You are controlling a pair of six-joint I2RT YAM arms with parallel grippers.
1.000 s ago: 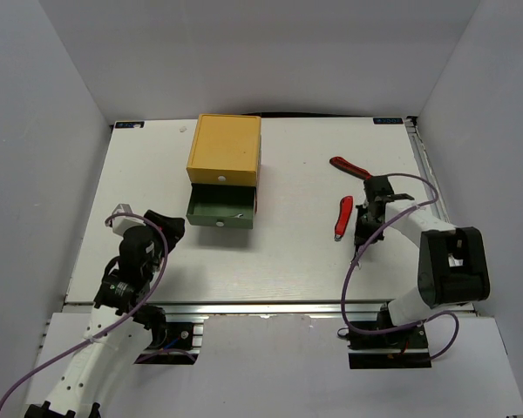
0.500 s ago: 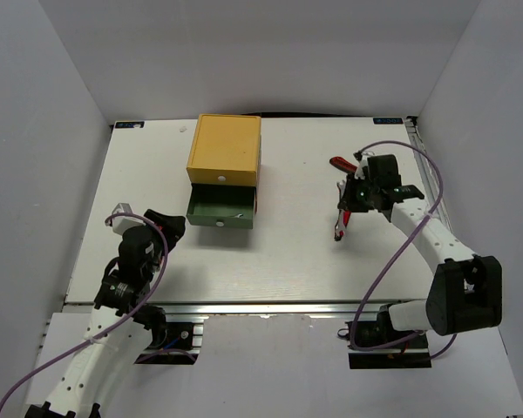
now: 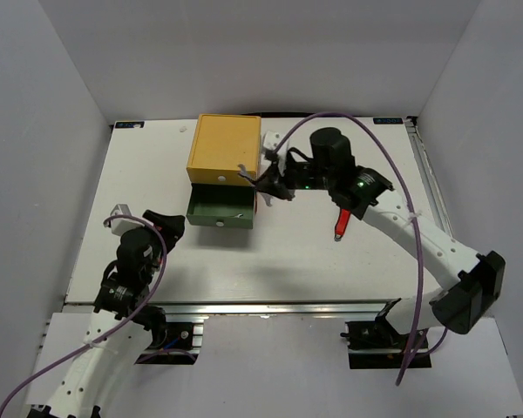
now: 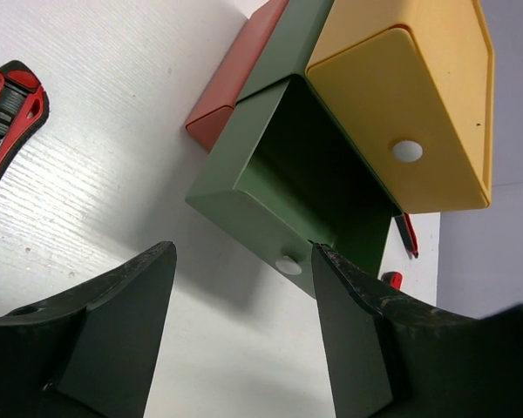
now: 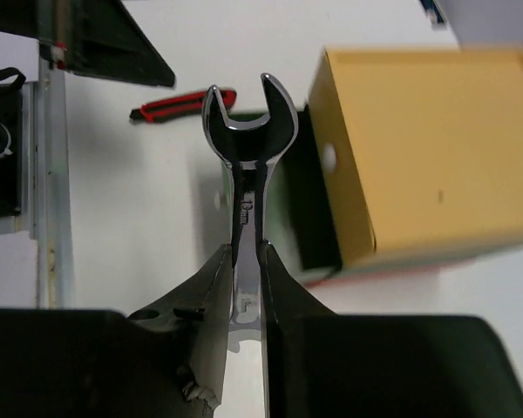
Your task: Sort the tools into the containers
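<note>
The chest has a yellow top drawer [image 3: 224, 146], a green middle drawer [image 3: 216, 219] pulled open, and a red-orange bottom drawer [image 4: 235, 78]. My right gripper [image 3: 266, 185] is shut on a silver wrench [image 5: 247, 165] and holds it above the green drawer's right end, beside the yellow front. A small silver piece [image 3: 238, 214] lies in the green drawer. A red-handled pocket tool [image 3: 342, 218] lies on the table to the right. Another one [image 4: 4, 122] lies near my left gripper [image 4: 241, 248], which is open and empty, facing the green drawer's white knob [image 4: 288, 265].
The chest stands at the back middle of the white table [image 3: 305, 252]. Grey walls enclose the table on three sides. My right arm [image 3: 392, 218] stretches across the right half of the table. Metal rails [image 3: 244, 306] run along the near edge.
My right arm has swung from the right side of the table leftward to the chest, carrying the wrench. The left arm has not moved.
</note>
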